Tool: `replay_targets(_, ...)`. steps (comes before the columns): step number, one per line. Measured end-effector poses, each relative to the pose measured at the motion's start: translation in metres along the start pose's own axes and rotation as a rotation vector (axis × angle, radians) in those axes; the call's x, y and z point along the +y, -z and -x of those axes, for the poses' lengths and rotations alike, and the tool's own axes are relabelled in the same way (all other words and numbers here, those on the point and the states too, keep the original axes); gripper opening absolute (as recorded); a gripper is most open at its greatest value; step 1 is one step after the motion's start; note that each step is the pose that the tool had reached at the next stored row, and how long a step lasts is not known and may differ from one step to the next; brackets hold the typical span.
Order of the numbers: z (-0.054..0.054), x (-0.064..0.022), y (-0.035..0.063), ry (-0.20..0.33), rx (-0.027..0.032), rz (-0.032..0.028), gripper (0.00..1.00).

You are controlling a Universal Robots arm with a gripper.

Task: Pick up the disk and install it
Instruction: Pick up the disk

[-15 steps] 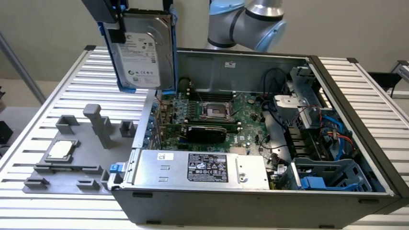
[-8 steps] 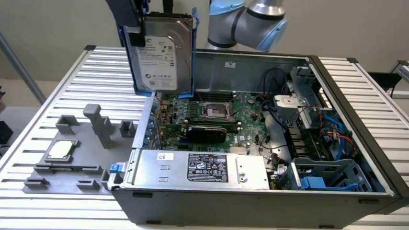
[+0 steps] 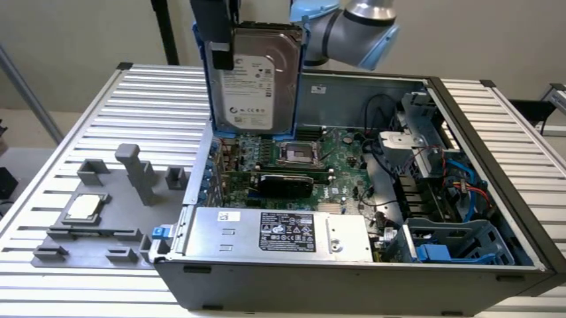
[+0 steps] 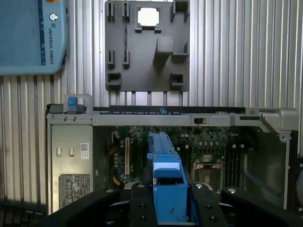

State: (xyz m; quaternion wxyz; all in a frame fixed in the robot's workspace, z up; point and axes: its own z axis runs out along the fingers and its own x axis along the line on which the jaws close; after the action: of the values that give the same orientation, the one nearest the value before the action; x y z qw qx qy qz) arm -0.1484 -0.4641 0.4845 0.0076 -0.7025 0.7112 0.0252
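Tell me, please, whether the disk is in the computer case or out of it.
Out: the disk hangs upright, clamped in the gripper, above the open computer case.

The hand (image 4: 168,201) grips the disk (image 4: 165,163) edge-on by its blue carrier above the open computer case (image 4: 189,116); beyond the case wall, a grey fixture plate (image 4: 142,66) bearing a processor chip (image 4: 148,17) lies on the ribbed worktop (image 4: 246,56).

disk (image 3: 256,79): silver-grey, white label, blue frame | table (image 3: 150,99): ribbed silver | tray (image 3: 124,213): dark grey | circuit board (image 3: 349,165): green
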Motion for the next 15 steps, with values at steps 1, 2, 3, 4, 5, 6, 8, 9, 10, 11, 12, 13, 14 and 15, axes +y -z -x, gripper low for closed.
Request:
replay_targets(1, -0.001, -0.0048, 0.0002, 0.000, 0.0000, 0.0000, 0.33)
replay_targets(2, -0.002, -0.0093, 0.0003, 0.000, 0.0000, 0.0000, 0.33)
replay_targets(3, -0.003, -0.0138, 0.0005, 0.000, 0.0001, 0.0001, 0.33)
replay_targets(4, -0.004, -0.0182, 0.0006, 0.000, 0.0000, 0.0000, 0.33)
replay_targets(5, -0.005, -0.0228, 0.0008, 0.000, 0.0000, 0.0000, 0.33)
replay_targets(6, -0.006, -0.0274, 0.0009, 0.000, 0.0000, 0.0000, 0.33)
replay_targets(8, -0.008, -0.0366, 0.0012, 0.000, 0.0000, 0.0000, 0.33)
replay_targets(9, -0.009, -0.0411, 0.0013, 0.000, -0.0001, 0.0000, 0.33)
replay_targets(10, -0.010, -0.0456, 0.0015, 0.000, 0.0000, 0.0000, 0.33)
replay_targets(11, -0.011, -0.0504, 0.0017, 0.000, 0.0002, 0.0001, 0.33)
replay_targets(12, -0.012, -0.0549, 0.0018, 0.000, 0.0001, 0.0000, 0.33)
replay_targets(13, -0.013, -0.0594, 0.0019, 0.000, 0.0001, 0.0000, 0.33)
replay_targets(14, -0.014, -0.0639, 0.0021, 0.000, 0.0001, 0.0001, 0.33)
replay_targets(15, -0.015, -0.0684, 0.0022, 0.000, 0.0001, 0.0000, 0.33)
